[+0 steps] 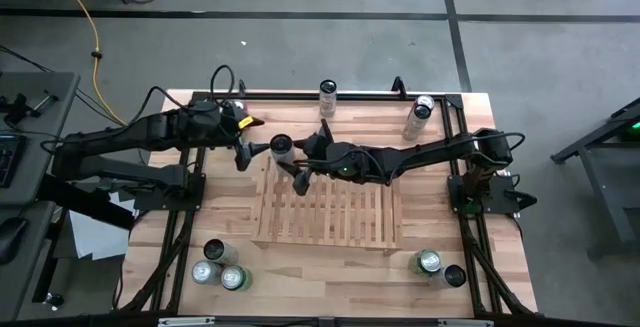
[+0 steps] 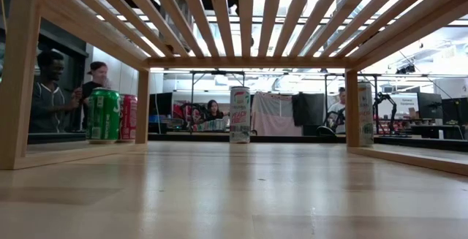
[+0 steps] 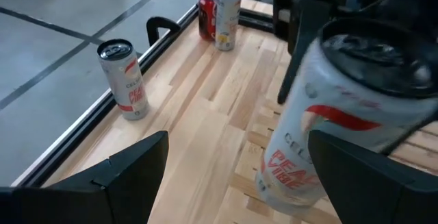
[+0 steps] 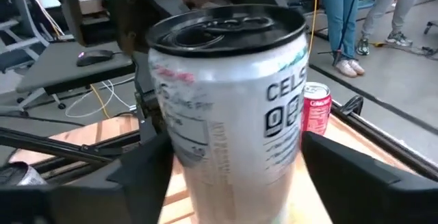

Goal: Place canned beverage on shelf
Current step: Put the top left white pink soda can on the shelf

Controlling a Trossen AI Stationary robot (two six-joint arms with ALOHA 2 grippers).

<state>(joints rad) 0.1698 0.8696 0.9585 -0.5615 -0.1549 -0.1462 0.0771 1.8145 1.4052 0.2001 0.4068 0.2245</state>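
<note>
1. While the white tall can with a dark top [image 1: 283,148] stands at the far left corner of the light-wood slatted shelf [image 1: 330,214], the right gripper [image 1: 301,152] has its fingers either side of it; whether they grip, I cannot tell.
2. The left gripper [image 1: 246,155] waits open just beside the can, over the table.
3. Risk, as I judge it: the can sits close to the shelf's edge, so a careless release could tip it off.
4. In the left wrist view the can only seems to lean [image 3: 328,114], from the camera's angle.
5. The low view shows a green can [image 2: 104,115] beyond the shelf's left side.
</note>
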